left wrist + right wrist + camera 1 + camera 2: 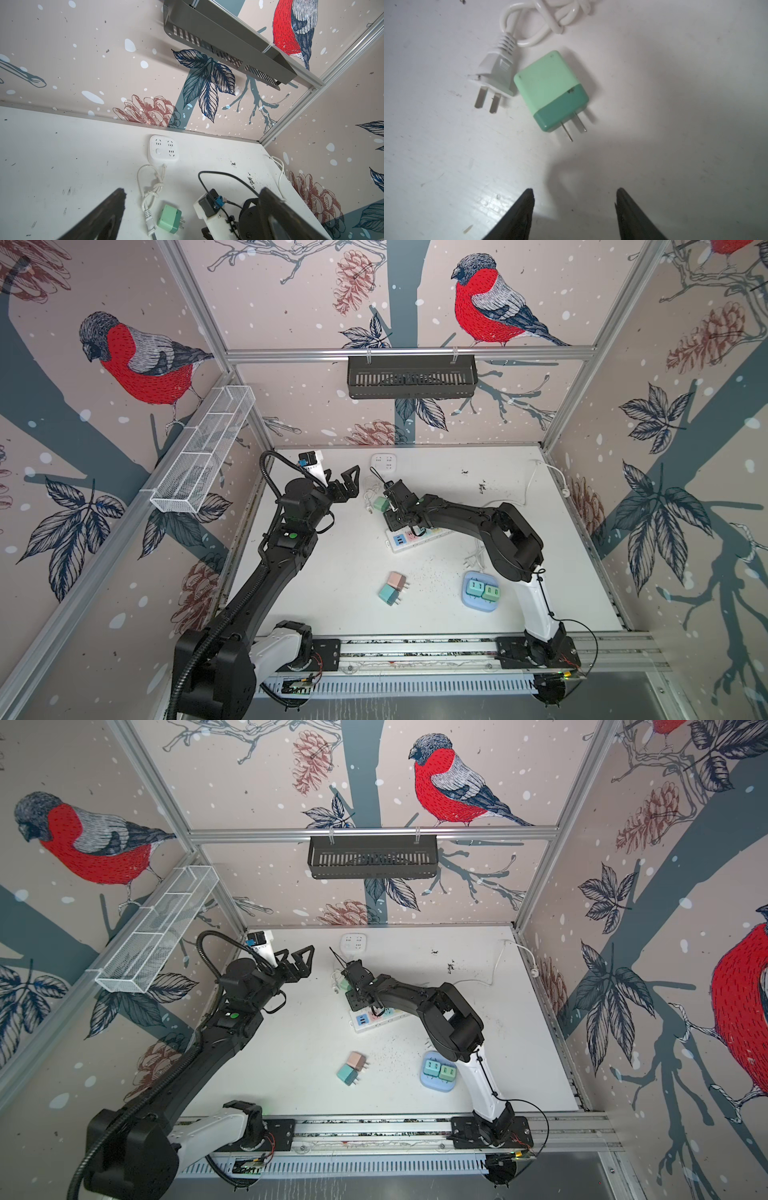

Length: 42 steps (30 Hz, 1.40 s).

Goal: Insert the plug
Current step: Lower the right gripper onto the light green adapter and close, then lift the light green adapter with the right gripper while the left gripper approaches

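Note:
A mint-green plug [550, 91] with two metal prongs lies flat on the white table, beside a white corded plug [494, 76]. It also shows in the left wrist view [169, 218] and in both top views [381, 503] [343, 984]. My right gripper [574, 191] hovers just short of its prongs, open, with only bare table between the fingers. A white power strip [405, 538] [365, 1020] with coloured sockets lies partly under the right arm. My left gripper [344, 470] [193, 190] is held wide open above the table's back left and holds nothing.
A white square socket block [383, 461] [164, 148] sits by the back wall, its cord knotted near the green plug. A pink plug [397, 580] and a teal plug [389, 594] lie at front centre. A blue socket base [481, 592] holds two green plugs.

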Tool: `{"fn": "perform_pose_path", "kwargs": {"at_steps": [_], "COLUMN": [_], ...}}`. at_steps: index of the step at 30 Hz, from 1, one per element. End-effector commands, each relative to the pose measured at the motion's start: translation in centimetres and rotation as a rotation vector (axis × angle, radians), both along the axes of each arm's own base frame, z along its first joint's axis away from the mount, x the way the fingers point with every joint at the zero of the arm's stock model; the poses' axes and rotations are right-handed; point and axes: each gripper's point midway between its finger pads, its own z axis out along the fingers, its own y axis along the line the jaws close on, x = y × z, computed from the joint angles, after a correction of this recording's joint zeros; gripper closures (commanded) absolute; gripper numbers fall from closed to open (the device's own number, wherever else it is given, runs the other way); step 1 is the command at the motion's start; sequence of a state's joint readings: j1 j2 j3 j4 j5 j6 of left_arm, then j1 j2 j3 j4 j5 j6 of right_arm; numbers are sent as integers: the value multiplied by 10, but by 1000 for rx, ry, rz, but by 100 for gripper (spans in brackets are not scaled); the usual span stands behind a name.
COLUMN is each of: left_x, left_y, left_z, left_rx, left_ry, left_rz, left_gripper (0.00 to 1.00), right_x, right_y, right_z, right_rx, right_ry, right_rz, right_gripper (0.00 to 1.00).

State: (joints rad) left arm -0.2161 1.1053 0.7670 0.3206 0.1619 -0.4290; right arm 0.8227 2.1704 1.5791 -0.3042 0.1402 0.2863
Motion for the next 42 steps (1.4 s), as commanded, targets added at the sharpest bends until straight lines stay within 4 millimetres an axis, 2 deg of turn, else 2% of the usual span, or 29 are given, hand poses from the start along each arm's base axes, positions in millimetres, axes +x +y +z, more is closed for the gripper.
{"fn": "perform_pose_path", "kwargs": {"at_steps": [1,7,13,16,22,29,32,34,39,42], "left_x": [-1,-1,0,0,-1,-2,-2,-3,-12,-21], "left_y": [-2,-1,-1,-1,-1,1,8,18,42,41], "left_z": [10,10,11,11,11,12,14,18,25,33], "left_rx": [-3,6,13,16,18,16,0,-40,-164,-175], "left_ry": [-29,-34,-37,-37,-40,-38,-43,-46,-52,-99], "left_rz": [-17,-12,-8,-8,-10,2,42,102,229,210], "left_gripper": [1,1,1,1,1,1,1,1,1,1], "right_x": [10,32,43,45,45,40,37,35,24,12], "right_y": [14,30,42,44,43,44,44,45,42,32], "right_z": [12,-5,-25,-31,-32,-32,-24,-10,52,87], "right_rx": [56,74,70,57,51,56,79,111,213,253], "right_ry": [-28,8,36,35,30,35,29,18,-60,-122], "right_rz": [41,98,140,149,151,146,143,145,154,150], "right_gripper": [25,15,14,22,44,57,61,63,69,73]}}
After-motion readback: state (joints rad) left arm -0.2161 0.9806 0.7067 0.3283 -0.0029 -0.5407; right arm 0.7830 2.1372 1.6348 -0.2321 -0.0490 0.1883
